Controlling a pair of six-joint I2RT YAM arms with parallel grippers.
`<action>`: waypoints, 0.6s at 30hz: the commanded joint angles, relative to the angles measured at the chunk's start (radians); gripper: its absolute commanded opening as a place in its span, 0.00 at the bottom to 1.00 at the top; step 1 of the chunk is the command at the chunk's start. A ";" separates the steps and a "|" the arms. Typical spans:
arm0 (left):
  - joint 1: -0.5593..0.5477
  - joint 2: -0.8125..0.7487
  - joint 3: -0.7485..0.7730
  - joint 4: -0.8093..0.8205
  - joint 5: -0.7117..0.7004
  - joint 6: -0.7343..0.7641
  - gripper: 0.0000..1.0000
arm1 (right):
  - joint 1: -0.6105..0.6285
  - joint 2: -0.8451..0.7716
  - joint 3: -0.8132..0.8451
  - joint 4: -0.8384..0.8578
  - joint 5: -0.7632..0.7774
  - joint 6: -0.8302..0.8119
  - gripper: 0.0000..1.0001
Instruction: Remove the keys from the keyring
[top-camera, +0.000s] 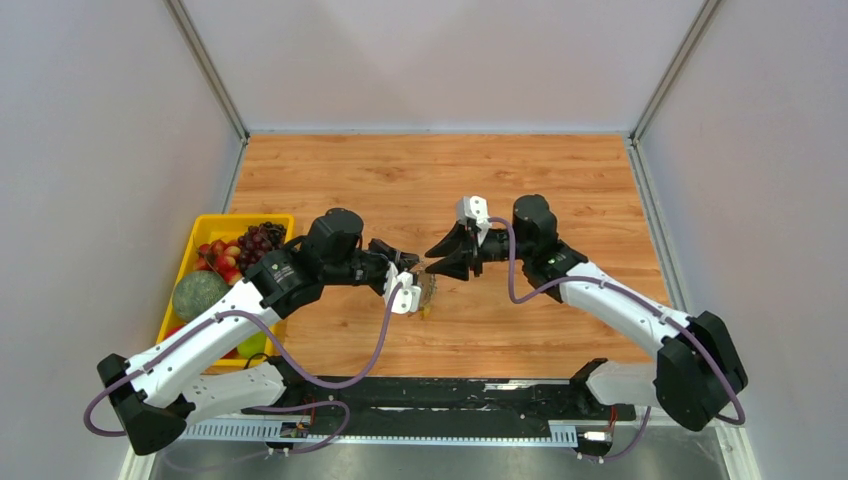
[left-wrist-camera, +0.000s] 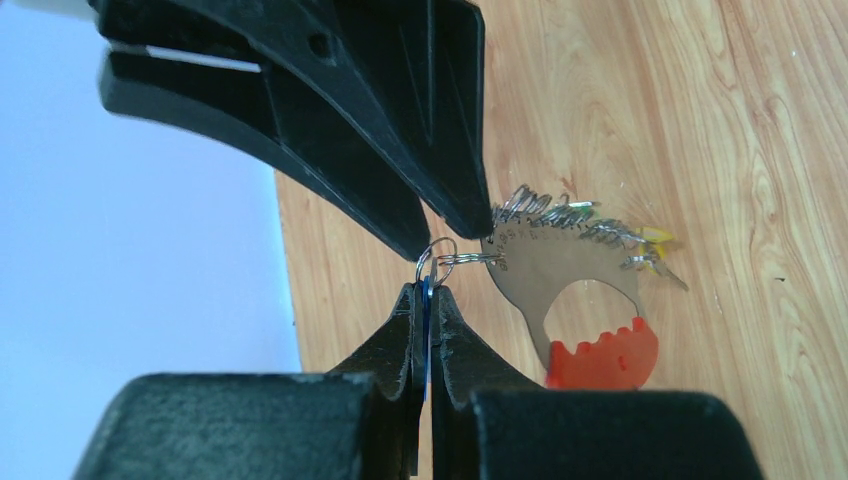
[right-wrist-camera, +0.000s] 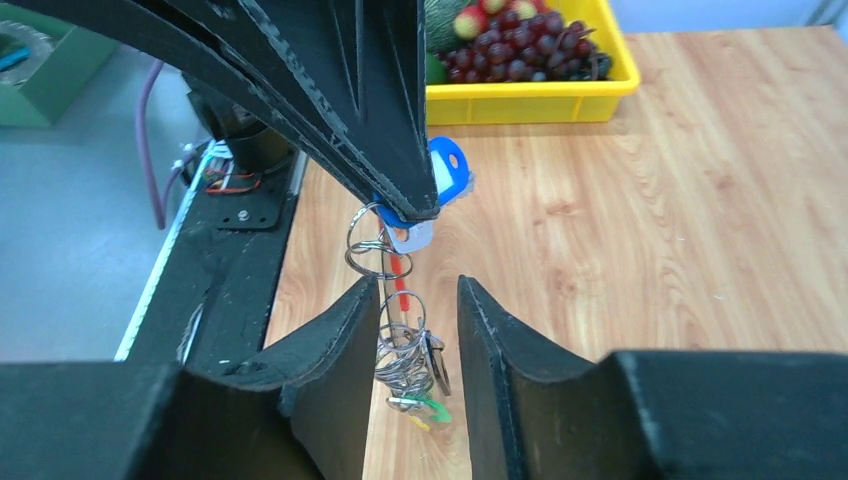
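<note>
My left claw is clamped on the blue key. The keyring dangles from it above the table. My right claw is apart, straddling it and gripping nothing.

Risks: the keyring swings clear when I close, or the thin key head slips.

Stamped lettering on the keyring's metal, unreadable.

Top cam high behind near edge, looking down on desk; wrist cams close-up, facing each other, share keyring.

Blue key mostly hidden within left gripper.
</note>
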 joint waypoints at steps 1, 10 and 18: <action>-0.002 -0.023 -0.003 0.063 0.008 -0.006 0.00 | 0.004 -0.125 -0.029 0.011 0.154 -0.005 0.37; -0.009 0.016 0.031 0.056 -0.067 -0.126 0.00 | 0.019 -0.309 -0.176 0.055 0.328 0.059 0.34; -0.037 0.072 0.123 -0.033 -0.139 -0.297 0.00 | 0.068 -0.294 -0.164 0.052 0.317 0.055 0.30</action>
